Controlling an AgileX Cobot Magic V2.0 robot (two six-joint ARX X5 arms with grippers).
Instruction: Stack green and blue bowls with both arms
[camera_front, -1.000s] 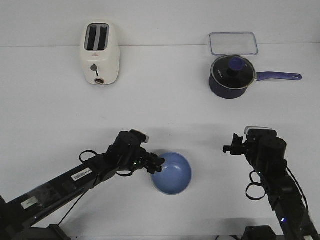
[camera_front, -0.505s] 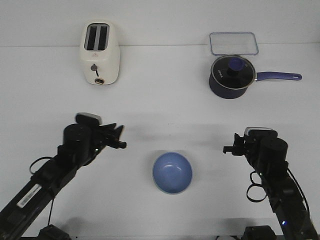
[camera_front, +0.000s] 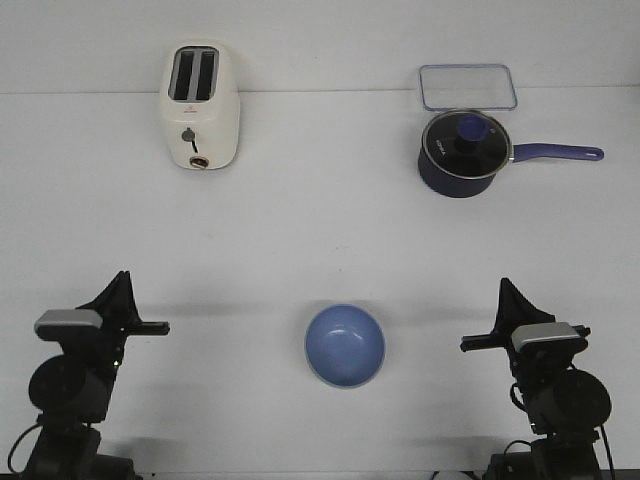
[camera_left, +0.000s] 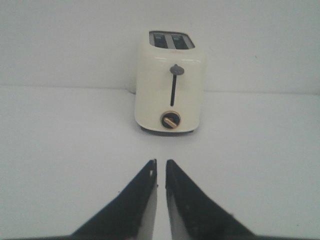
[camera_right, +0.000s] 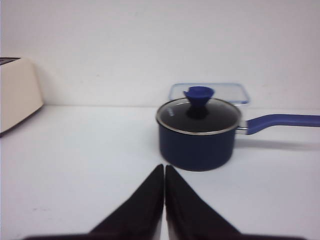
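Both arms have pulled back to the near table edge, the left arm away from the blue bowl (camera_front: 345, 345).

The bowl sits alone at the near middle, between the two arms and well apart from each; no green bowl can be seen. The left gripper (camera_left: 160, 170) faces the toaster (camera_left: 170, 85), fingers nearly together on nothing. The right gripper (camera_right: 164, 172) faces the saucepan (camera_right: 197, 135), fingers pressed together, empty.

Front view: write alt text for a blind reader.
A blue bowl sits alone near the front of a white table, between two drawn-back grippers, left and right. A cream toaster and lidded navy saucepan stand at the back.
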